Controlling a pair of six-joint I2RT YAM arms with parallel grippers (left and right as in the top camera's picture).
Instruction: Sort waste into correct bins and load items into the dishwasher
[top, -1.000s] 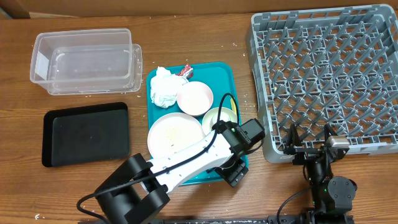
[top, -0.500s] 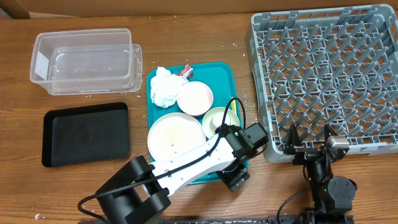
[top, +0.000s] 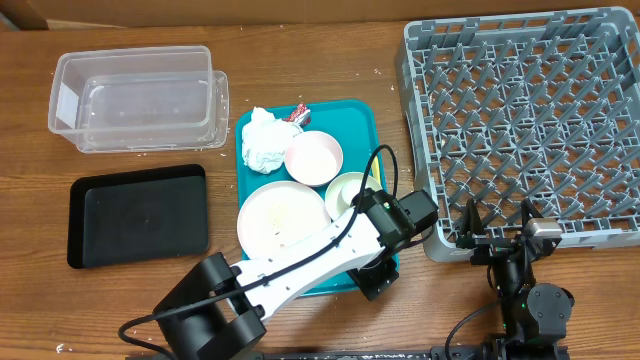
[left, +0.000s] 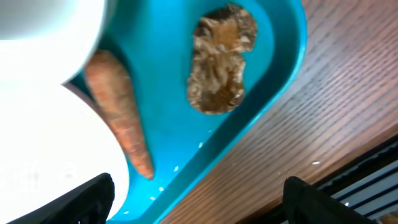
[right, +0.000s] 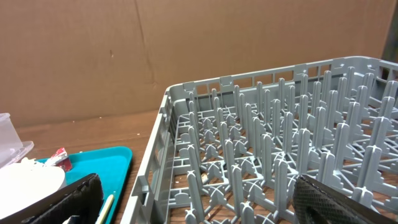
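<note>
**Left jaws open over the teal tray's near right corner**

The left jaws hang spread wide and empty above the near right corner of the teal tray (top: 365, 125). Below them, the carrot piece (left: 118, 115) and the brown food chunk (left: 219, 62) lie apart on the tray floor. The carrot runs along the rim of the white plate (top: 283, 217). The chunk sits just inside the tray's curved wall, with bare bench (left: 354, 87) beyond. A few rice grains (left: 199, 144) dot the floor near that wall.

The left arm (top: 300, 262) crosses the tray's near edge. Its wrist sits between the green cup (top: 350, 188) and the near left corner of the dish rack (top: 530, 110).

The right jaws, also open and empty, stand at the rack's near edge.

Farther up the tray lie the pink plate (top: 314, 158), the napkins (top: 262, 140) and the wrapper (top: 298, 114). The clear tub (top: 135, 95) and the black tray (top: 140, 215) sit well to the left, with open bench between them and the teal tray.
</note>
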